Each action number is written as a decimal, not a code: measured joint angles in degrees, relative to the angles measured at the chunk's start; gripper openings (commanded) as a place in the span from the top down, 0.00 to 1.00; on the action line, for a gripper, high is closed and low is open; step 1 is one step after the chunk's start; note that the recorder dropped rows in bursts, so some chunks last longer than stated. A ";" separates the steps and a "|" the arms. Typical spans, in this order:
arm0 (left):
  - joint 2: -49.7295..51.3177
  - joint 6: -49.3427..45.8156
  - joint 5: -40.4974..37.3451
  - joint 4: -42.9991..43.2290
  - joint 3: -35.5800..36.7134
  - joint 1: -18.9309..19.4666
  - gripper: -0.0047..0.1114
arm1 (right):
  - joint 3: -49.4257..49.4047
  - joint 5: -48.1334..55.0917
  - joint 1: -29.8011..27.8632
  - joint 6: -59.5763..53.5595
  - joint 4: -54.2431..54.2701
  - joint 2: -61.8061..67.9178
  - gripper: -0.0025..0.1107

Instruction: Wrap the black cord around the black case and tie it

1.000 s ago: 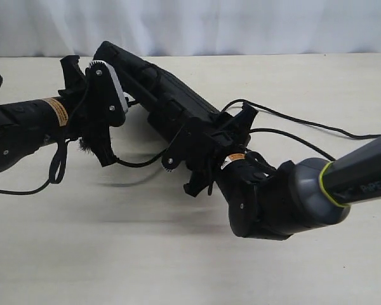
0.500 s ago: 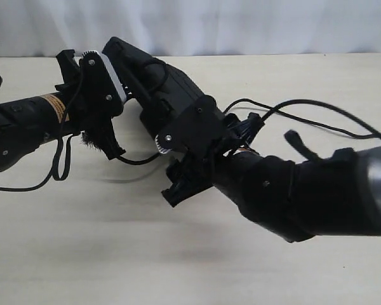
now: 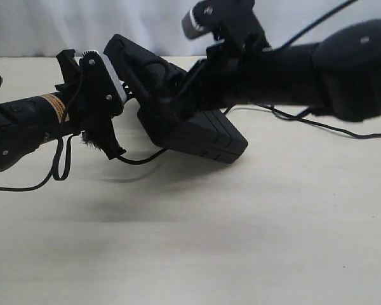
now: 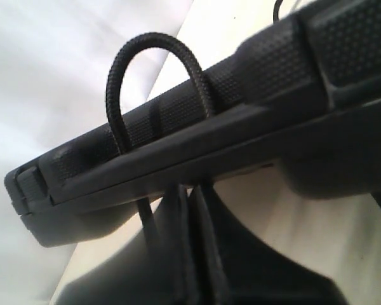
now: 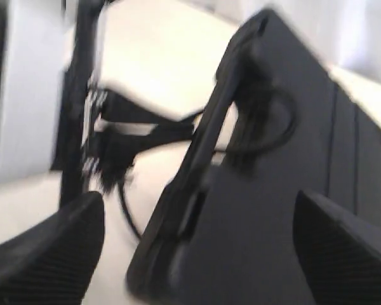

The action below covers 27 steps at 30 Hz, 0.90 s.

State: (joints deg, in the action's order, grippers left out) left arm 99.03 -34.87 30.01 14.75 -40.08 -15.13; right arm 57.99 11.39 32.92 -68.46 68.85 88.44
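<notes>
The black case (image 3: 197,130) is tilted, its high end at the left and its low end towards the table. My left gripper (image 3: 122,95) is shut on the case's high edge; in the left wrist view its fingers (image 4: 197,248) press together under the case rim (image 4: 254,82). The black cord (image 4: 159,46) loops over that edge and hangs below the gripper as a slack cord (image 3: 136,160). My right gripper (image 3: 178,89) hovers blurred above the case. It is open, its fingertips (image 5: 47,254) wide apart over the lid (image 5: 286,210), where a cord loop (image 5: 273,130) lies.
A thin black cable (image 3: 317,124) trails over the beige table (image 3: 241,241) to the right of the case. A black strap (image 3: 60,162) dangles from the left arm. A pale curtain (image 3: 51,25) closes the back.
My right gripper has let go of the case's low end and swung up and over the case. The case's low end now shows free. The left arm has barely moved.
</notes>
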 measured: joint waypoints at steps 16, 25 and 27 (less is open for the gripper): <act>0.00 0.11 0.00 0.10 0.00 0.00 0.96 | 41.62 29.49 -10.48 33.60 -35.24 30.57 0.39; 0.00 0.11 0.00 0.10 0.00 0.00 0.96 | 45.42 32.88 -10.48 31.45 -32.89 33.84 0.89; 0.00 0.11 0.00 0.20 0.00 0.00 0.96 | 45.42 32.76 -10.48 30.49 -32.34 33.84 0.94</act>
State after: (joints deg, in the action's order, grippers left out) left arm 99.03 -34.76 30.01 14.95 -40.08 -15.13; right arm 103.42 44.15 22.44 -37.98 36.51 122.28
